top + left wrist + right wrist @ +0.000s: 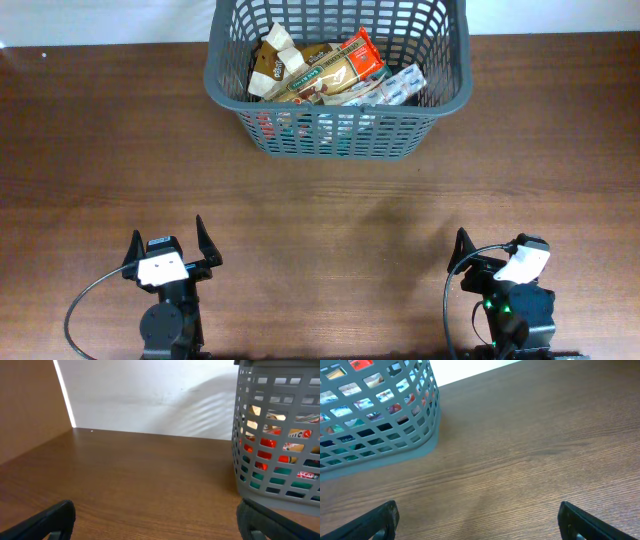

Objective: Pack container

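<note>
Left pincer (168,226) at 7 o'clock and right pincer (492,248) at 5 o'clock sit nearest, both raised above the counter (320,205), jaws spread fully wide, nothing between them, nothing touched. Both wrist views confirm it: dark fingertips at the frame corners, bare wood grain in between. The container (400,135) is at 12 o'clock by the far edge, upright, well apart from both pincers; it sits at 3 o'clock in the left wrist view (280,475) and at 10 o'clock in the right wrist view (375,435). It is grey moulded plastic, a rectangle with rounded corners, lattice-slotted walls tapering downward, and a solid smooth rim. It already holds a pile of snack packets: an orange wrapper (362,55), a brown-green bar (320,75), a white-blue packet (402,85), plus more colours showing through the slots. Judgement: the basket is light and fairly stiff, though the walls probably flex a bit under a pinch. The best hold is the rim on a long side, or a finger through a slot; keep it level. The packets look like glossy film, likely slippery and crushable. I see no loose packet on the counter, so packing looks about done.
</note>
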You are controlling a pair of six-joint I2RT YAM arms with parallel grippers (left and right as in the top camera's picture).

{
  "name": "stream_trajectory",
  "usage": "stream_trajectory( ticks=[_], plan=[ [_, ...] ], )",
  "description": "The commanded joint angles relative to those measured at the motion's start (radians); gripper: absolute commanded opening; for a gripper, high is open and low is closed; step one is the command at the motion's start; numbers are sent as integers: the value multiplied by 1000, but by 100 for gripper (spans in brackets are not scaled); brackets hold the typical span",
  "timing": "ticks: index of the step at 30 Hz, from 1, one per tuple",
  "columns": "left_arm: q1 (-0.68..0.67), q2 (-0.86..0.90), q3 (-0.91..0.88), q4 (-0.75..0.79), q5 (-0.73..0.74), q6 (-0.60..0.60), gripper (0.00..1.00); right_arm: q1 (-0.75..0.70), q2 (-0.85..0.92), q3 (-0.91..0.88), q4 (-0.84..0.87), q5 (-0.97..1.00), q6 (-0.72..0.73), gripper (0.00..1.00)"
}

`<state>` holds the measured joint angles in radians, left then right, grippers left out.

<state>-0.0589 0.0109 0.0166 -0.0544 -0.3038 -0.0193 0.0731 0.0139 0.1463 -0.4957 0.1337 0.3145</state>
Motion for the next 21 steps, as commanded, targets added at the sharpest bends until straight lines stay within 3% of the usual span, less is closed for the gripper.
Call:
stream_trajectory(
  ticks=[1,16,19,21],
  plan=[
    [-4,-5,-8,1,-10,11,99,5,-10,-8,0,16,5,99],
    [-4,-5,-8,1,-10,11,99,5,-10,-8,6,17,5,99],
    [-4,-5,-8,1,-10,11,99,5,-10,-8,130,39,5,99],
    [-4,-5,-8,1,-10,11,99,5,-10,-8,307,39,5,99]
  ],
)
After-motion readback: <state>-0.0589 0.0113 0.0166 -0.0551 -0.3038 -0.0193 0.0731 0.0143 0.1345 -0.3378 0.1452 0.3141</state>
